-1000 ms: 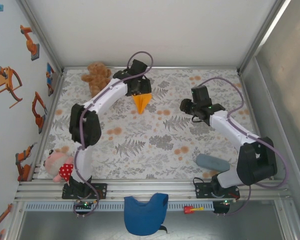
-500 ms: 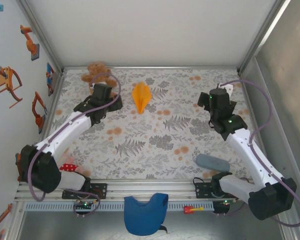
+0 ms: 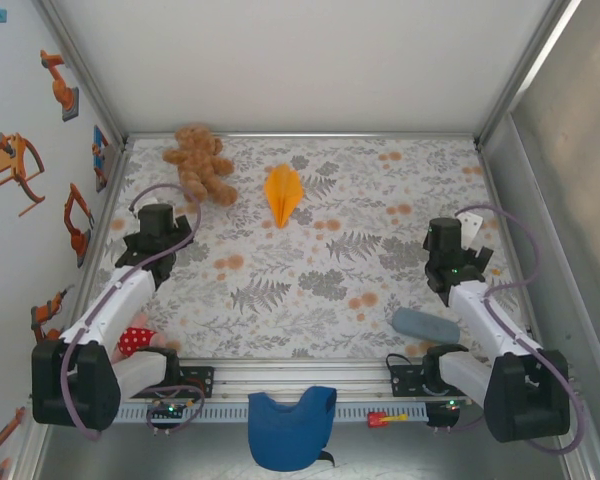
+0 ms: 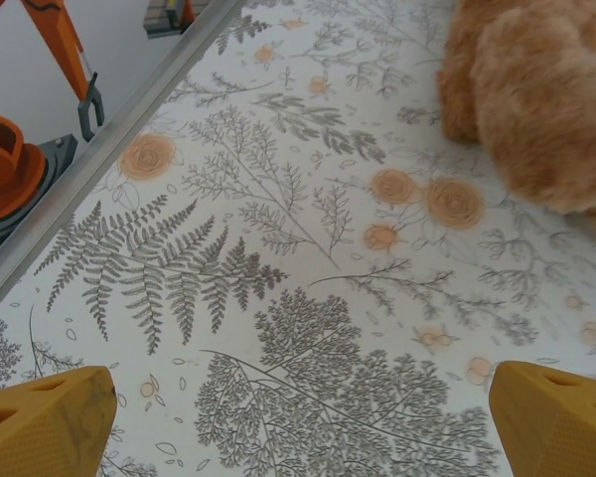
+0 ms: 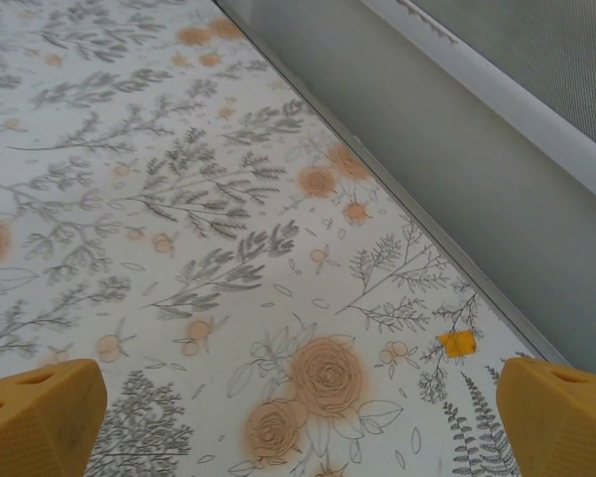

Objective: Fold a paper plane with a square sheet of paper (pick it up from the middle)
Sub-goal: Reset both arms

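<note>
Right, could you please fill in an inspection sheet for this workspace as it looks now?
Surface: floral mat, flat; small orange square near its right edge.
Job's things: paper plane, folded, lying free toward the far edge.
Clutter: teddy bear left of the plane; pink plush toy partly behind the left arm; grey-blue object by the right base; blue cloth draped over the front rail.
Grippers: left gripper open, empty, over bare mat near the bear; right gripper open, empty, near the mat's right edge.
Cables: purple cables looped along both arms, clear of the plane.
Surroundings: side wall with orange robot pictures.
</note>
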{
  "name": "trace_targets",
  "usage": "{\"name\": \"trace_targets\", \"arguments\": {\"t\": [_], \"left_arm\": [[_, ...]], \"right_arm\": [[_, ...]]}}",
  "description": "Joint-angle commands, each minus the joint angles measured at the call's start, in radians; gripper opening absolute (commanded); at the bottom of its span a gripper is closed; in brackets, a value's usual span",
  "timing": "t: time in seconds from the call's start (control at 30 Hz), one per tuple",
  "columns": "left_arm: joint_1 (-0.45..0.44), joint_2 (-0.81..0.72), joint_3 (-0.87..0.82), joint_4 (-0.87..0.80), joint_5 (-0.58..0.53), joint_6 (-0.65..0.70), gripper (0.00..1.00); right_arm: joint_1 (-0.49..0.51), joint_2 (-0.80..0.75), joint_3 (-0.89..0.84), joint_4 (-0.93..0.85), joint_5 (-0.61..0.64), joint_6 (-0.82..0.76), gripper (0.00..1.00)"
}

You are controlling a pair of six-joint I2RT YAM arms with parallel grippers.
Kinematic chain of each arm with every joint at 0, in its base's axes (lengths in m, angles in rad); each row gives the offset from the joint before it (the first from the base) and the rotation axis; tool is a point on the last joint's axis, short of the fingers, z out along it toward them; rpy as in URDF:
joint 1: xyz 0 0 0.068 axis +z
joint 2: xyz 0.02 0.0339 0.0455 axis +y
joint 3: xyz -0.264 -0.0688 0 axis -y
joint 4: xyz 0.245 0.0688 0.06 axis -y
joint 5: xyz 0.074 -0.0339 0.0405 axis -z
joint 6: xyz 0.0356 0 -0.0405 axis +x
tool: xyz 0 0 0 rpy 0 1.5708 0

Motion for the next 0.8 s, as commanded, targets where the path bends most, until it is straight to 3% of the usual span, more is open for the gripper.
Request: {"name": "trace_targets", "arguments": {"t": [0.0, 0.23, 0.37, 0.57, 0.77], "left_arm": [[0.004, -0.019, -0.116, 0.253, 0.008, 0.121, 0.96], [0.033, 0.041, -0.225, 0.547, 0.171, 0.235, 0.96], [0.043, 0.119, -0.304, 0.829, 0.290, 0.306, 0.96], [0.089, 0.191, -0.280, 0.845, 0.388, 0.311, 0.96], [0.130, 0.294, -0.273, 0.939, 0.447, 0.306, 0.96]], "right_arm": [[-0.018, 0.029, -0.075, 0.321, -0.062, -0.122, 0.98], [-0.036, 0.161, -0.139, 0.577, -0.193, -0.216, 0.99], [-0.055, 0.236, -0.160, 0.714, -0.303, -0.249, 0.99], [-0.084, 0.343, -0.171, 0.878, -0.442, -0.268, 0.99], [-0.108, 0.491, -0.176, 1.025, -0.498, -0.264, 0.99]]}}
